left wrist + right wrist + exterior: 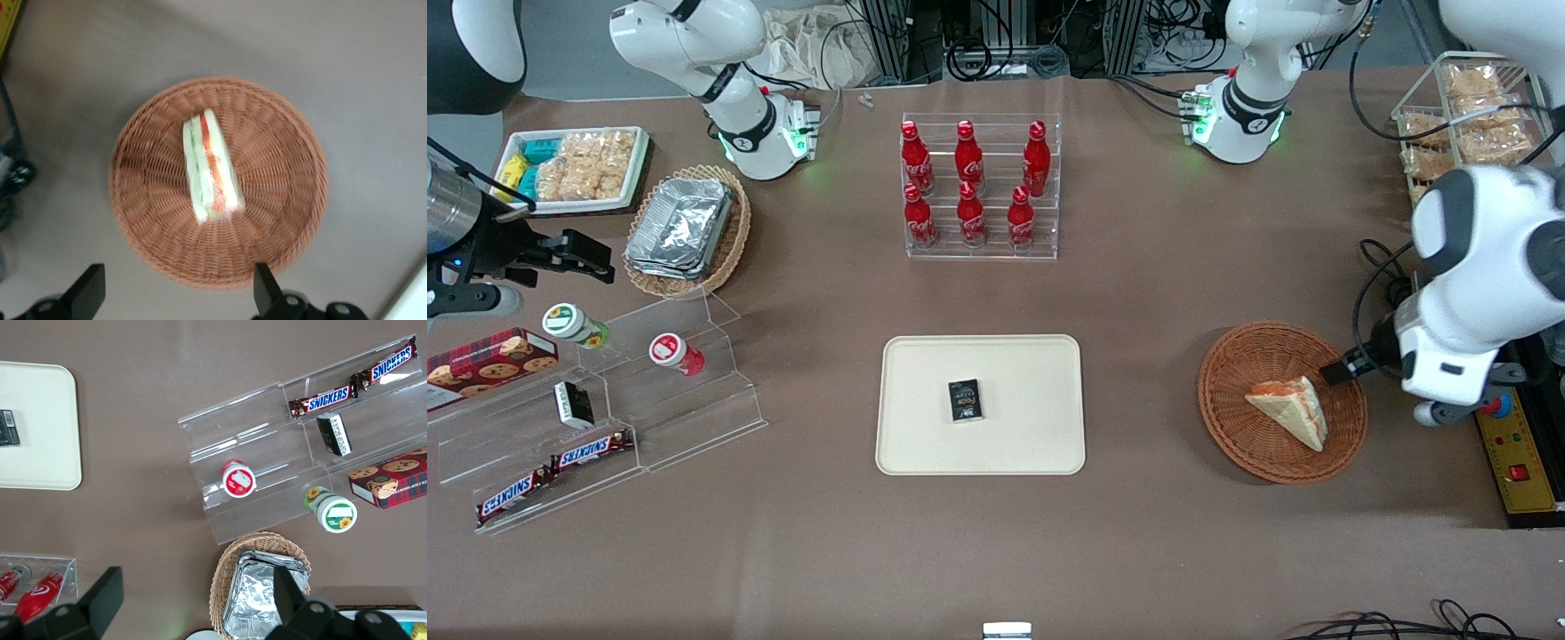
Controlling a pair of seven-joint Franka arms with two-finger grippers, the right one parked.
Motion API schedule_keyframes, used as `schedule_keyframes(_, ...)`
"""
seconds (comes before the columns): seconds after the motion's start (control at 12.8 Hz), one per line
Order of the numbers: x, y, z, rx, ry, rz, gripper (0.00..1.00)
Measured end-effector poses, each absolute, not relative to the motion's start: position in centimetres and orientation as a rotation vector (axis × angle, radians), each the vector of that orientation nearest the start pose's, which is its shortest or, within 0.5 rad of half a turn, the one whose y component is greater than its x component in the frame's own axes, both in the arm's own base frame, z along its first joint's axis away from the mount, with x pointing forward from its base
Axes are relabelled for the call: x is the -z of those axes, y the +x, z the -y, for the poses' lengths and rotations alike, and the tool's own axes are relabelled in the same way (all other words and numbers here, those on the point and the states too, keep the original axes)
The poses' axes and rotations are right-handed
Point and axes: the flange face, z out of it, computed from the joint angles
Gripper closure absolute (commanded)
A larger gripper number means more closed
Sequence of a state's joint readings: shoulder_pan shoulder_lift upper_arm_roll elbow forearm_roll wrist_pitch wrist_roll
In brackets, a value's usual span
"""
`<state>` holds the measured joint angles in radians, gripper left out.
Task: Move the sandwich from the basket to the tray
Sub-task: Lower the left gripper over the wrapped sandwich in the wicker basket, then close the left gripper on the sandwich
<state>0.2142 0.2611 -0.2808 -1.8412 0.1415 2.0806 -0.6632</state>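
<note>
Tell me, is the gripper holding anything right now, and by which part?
Nothing. The gripper hovers open above the basket; the sandwich lies untouched inside.

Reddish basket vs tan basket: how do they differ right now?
The reddish basket holds the sandwich; the tan basket holds foil containers. The reddish one is darker and lies nearer the front camera, under the open gripper. Both are round wicker.
</note>
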Motion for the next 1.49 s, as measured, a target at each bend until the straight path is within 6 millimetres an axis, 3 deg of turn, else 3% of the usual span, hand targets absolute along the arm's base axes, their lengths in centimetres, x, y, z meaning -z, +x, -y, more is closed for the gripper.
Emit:
schedule_keyframes(0.16, -34.9, 61.4, 1.5, -0.026, -2.940, 0.930, 0.00)
schedule_keyframes(0.31, -32.6, 61.8, -0.7, -0.019, -2.910, 1.069, 0.00)
schedule_keyframes(0.47, -30.6, 62.2, -1.4, -0.016, -2.883, 1.180, 0.00)
schedule_keyframes(0.63, -29.6, 62.5, -0.9, -0.020, -2.864, 1.245, 0.00)
schedule_keyframes(1.02, -29.4, 63.2, 0.6, -0.017, -2.824, 1.361, 0.00)
schedule_keyframes(1.49, -25.3, 62.9, 1.3, -0.107, -2.799, 1.387, 0.03)
